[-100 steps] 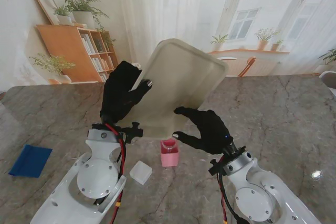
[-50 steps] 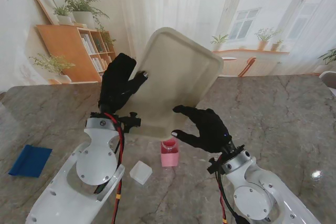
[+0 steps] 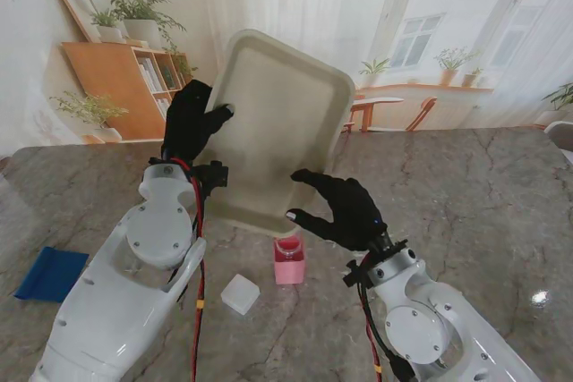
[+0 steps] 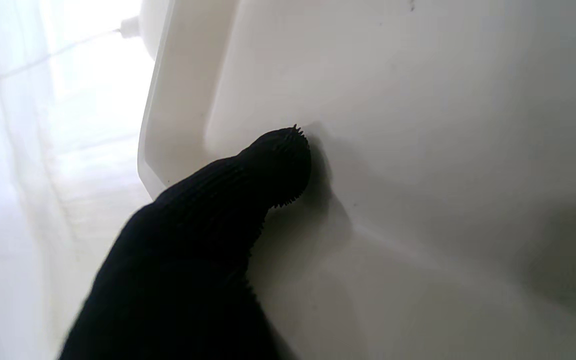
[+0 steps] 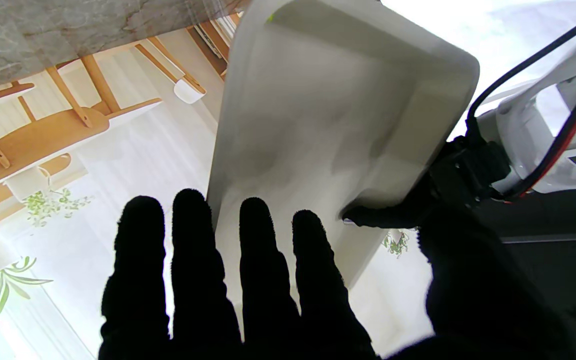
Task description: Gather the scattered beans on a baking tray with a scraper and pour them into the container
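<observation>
Tray [image 3: 282, 123] stands steeply tilted over the pink cup [image 3: 289, 262], left hand [image 3: 190, 123] fingers pinching its edge; right hand [image 3: 340, 210] fingers spread beside its low corner.

Honestly nothing readable in any of these views. No labels, brand marks, numbers or signs on anything that I can make out. The book spines on the far-left bookshelf [image 3: 161, 87] are way too small and blurry to read.
</observation>
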Robot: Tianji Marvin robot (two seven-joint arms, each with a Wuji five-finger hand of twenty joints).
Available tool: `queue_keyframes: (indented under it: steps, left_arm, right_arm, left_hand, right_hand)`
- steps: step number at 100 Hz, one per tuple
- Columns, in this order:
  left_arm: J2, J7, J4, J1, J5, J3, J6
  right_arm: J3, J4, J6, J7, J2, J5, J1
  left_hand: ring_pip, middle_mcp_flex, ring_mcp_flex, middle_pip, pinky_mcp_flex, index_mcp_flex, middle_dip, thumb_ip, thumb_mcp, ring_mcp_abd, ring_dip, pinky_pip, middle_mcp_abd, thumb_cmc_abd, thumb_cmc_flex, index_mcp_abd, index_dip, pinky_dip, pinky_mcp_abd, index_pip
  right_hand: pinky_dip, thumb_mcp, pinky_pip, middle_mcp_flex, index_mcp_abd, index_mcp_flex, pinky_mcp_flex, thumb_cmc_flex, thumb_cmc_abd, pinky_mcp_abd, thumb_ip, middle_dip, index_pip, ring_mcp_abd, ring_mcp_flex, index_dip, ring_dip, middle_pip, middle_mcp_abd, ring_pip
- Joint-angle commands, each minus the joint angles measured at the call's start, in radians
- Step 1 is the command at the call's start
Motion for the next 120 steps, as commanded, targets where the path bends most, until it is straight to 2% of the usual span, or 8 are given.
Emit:
queue_keyframes:
  steps: [1,24,38,66,120]
  left_arm:
    - [-0.012,-0.002,0.023,-0.025,-0.004,-0.009,0.016]
    - [-0.018,-0.028,0.123,-0.088,-0.050,-0.038,0.089]
    - [-0.028,-0.023,0.203,-0.136,-0.078,-0.052,0.121]
    - [-0.045,-0.010,0.349,-0.222,-0.106,-0.102,0.196]
    - [-0.046,-0.011,0.501,-0.245,-0.068,-0.196,0.275]
  right_arm:
    - [-0.006,0.001,0.008,0.009,-0.009,0.005,0.011]
    - [-0.012,0.006,0.053,0.000,-0.015,0.018,0.038]
    - [-0.007,0.005,0.082,0.020,-0.017,0.045,0.053]
    - [0.026,0.006,0.116,0.060,-0.011,0.048,0.054]
    - [0.092,0.039,0.144,0.097,-0.003,0.047,0.001]
  left_hand:
    - [0.079,0.033,0.052,0.034,0.091,-0.007,0.016,0.113,0.040,-0.128,0.024,0.291,-0.093,0.064,0.061,0.043,0.014,0.048,-0.247,0.027]
    - [0.078,0.031,0.051,0.034,0.090,-0.007,0.015,0.112,0.039,-0.127,0.024,0.289,-0.093,0.064,0.062,0.043,0.014,0.049,-0.246,0.027]
    - [0.078,0.029,0.050,0.034,0.089,-0.008,0.015,0.111,0.037,-0.127,0.024,0.286,-0.094,0.066,0.063,0.043,0.014,0.048,-0.245,0.026]
    - [0.076,0.021,0.044,0.034,0.087,-0.014,0.016,0.108,0.030,-0.130,0.026,0.279,-0.094,0.070,0.066,0.043,0.014,0.048,-0.247,0.024]
    - [0.074,0.016,0.041,0.035,0.086,-0.018,0.015,0.104,0.022,-0.125,0.029,0.272,-0.091,0.074,0.072,0.045,0.014,0.053,-0.247,0.022]
  right_hand:
    - [0.014,0.006,-0.008,0.000,-0.023,0.010,-0.006,-0.014,0.016,-0.020,0.026,0.009,0.009,-0.101,-0.019,0.003,-0.004,0.010,-0.015,-0.017]
    - [0.014,0.005,-0.009,0.000,-0.034,0.011,-0.006,-0.013,0.018,-0.019,0.026,0.009,0.011,-0.104,-0.020,0.005,-0.004,0.011,-0.015,-0.017]
    - [0.013,0.006,-0.011,-0.002,-0.034,0.011,-0.010,-0.011,0.018,-0.022,0.026,0.009,0.011,-0.102,-0.022,0.005,-0.004,0.010,-0.017,-0.017]
    - [0.014,0.005,-0.010,-0.003,-0.034,0.011,-0.009,-0.011,0.017,-0.022,0.027,0.009,0.012,-0.104,-0.021,0.006,-0.004,0.010,-0.017,-0.017]
    - [0.015,0.007,-0.010,-0.001,-0.033,0.013,-0.010,-0.011,0.015,-0.023,0.027,0.010,0.012,-0.104,-0.021,0.006,-0.002,0.010,-0.018,-0.016]
